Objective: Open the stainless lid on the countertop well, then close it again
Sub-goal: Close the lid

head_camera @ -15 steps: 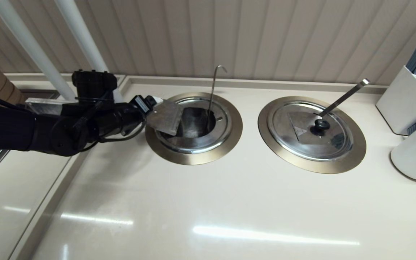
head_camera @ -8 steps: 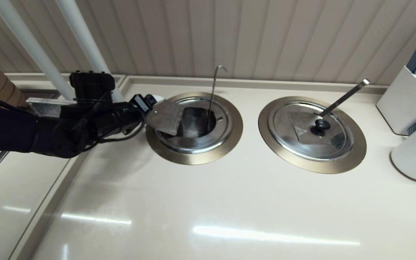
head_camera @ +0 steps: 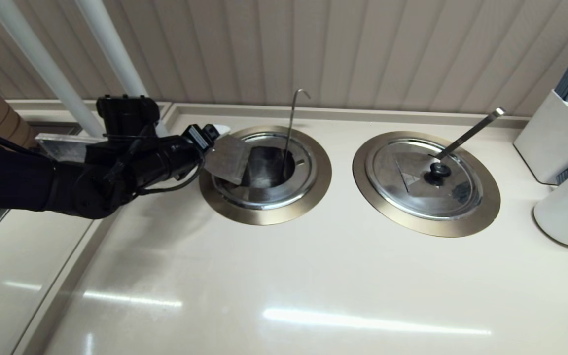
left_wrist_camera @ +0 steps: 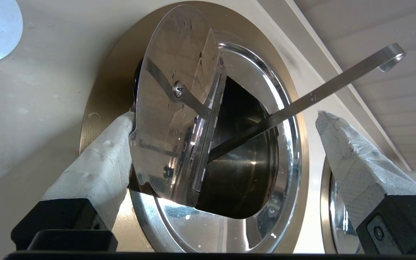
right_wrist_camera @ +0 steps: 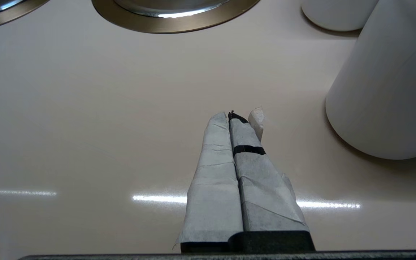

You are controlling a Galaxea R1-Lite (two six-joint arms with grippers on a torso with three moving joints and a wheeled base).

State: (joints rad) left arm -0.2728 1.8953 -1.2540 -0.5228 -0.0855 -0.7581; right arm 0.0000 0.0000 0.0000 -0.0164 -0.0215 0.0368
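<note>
The stainless lid (head_camera: 264,195) sits on the countertop well (head_camera: 264,215) at the left, its wedge flap (head_camera: 228,159) swung up and leaning towards my left arm. The well's dark pot shows through the gap. A thin hook-ended ladle rod (head_camera: 291,123) stands up out of it. My left gripper (head_camera: 215,142) is open at the well's left rim. In the left wrist view the gripper (left_wrist_camera: 226,115) spans the raised flap (left_wrist_camera: 177,108), one wrapped finger (left_wrist_camera: 99,169) touching the flap's edge and the other standing well apart. The flap mostly hides the black knob. My right gripper (right_wrist_camera: 231,115) hangs shut and empty over bare counter.
The twin lid (head_camera: 424,177) lies shut on the right well, with a flat ladle handle (head_camera: 469,132). At the far right are white jars (head_camera: 567,207) and a white box of grey sticks (head_camera: 557,138). Two white poles (head_camera: 111,49) rise behind my left arm.
My left wrist has shifted slightly towards the well. The flap stays raised at about the same tilt. Nothing else has moved.
</note>
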